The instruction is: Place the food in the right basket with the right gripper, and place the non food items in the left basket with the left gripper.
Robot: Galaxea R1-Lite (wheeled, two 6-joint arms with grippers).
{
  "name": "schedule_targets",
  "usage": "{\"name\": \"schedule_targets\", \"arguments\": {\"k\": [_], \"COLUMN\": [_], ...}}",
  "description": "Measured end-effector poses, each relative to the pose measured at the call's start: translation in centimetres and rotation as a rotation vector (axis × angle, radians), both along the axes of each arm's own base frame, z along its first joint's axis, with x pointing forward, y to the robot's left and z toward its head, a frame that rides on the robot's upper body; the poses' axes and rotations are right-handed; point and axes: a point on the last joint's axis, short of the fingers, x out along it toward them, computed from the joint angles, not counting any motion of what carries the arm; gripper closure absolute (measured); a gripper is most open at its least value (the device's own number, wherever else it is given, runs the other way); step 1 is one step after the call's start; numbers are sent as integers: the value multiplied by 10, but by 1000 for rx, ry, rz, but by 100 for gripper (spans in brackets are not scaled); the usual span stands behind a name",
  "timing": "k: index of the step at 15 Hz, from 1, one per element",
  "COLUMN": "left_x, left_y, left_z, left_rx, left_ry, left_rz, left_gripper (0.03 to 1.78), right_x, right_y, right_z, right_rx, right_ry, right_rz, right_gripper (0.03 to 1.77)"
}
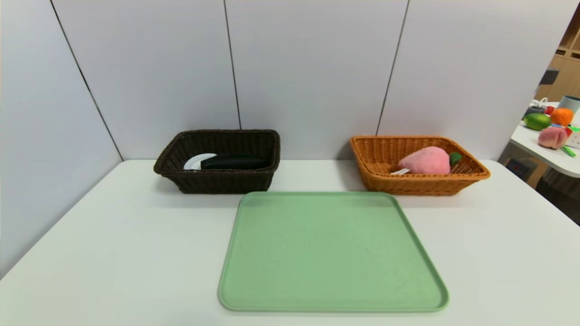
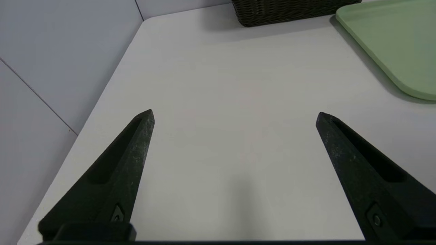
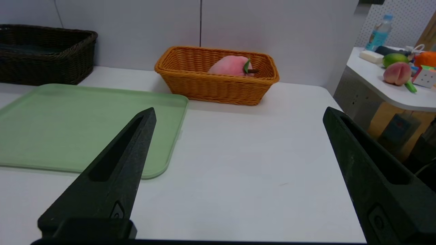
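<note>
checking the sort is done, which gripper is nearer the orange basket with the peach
Right. The right gripper hangs open over the table on the orange basket's side, beside the green tray. The left gripper is open across the tray, near the dark basket.

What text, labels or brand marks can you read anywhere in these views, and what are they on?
No readable text in any view.
Bottle on the side table: it has a label band, too small and blurred to read.
Puzzle cube beside it: coloured squares only, no writing.
Green tray, dark basket and orange basket: no markings visible.
</note>
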Motion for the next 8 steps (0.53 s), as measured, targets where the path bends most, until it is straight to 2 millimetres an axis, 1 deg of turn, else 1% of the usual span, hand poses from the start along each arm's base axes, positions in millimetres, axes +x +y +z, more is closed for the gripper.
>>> {"name": "schedule_targets", "arguments": {"k": [3, 5, 8], "left_x": [2, 4, 6], "left_y": [0, -1, -2], "left_z": [-13, -19, -25], "left_rx": [13, 16, 14], "left_ry": [-15, -33, -38], "left_rz": [-13, -54, -75], "left_gripper": [12, 12, 12], "right_x": [10, 17, 26], "right_y": [0, 0, 0], "right_z": [-18, -32, -59], "right_rx": [-10, -28, -73], "right_ry": [-42, -56, -7], "right_rz": [1, 0, -12], "right_gripper": [11, 11, 11]}}
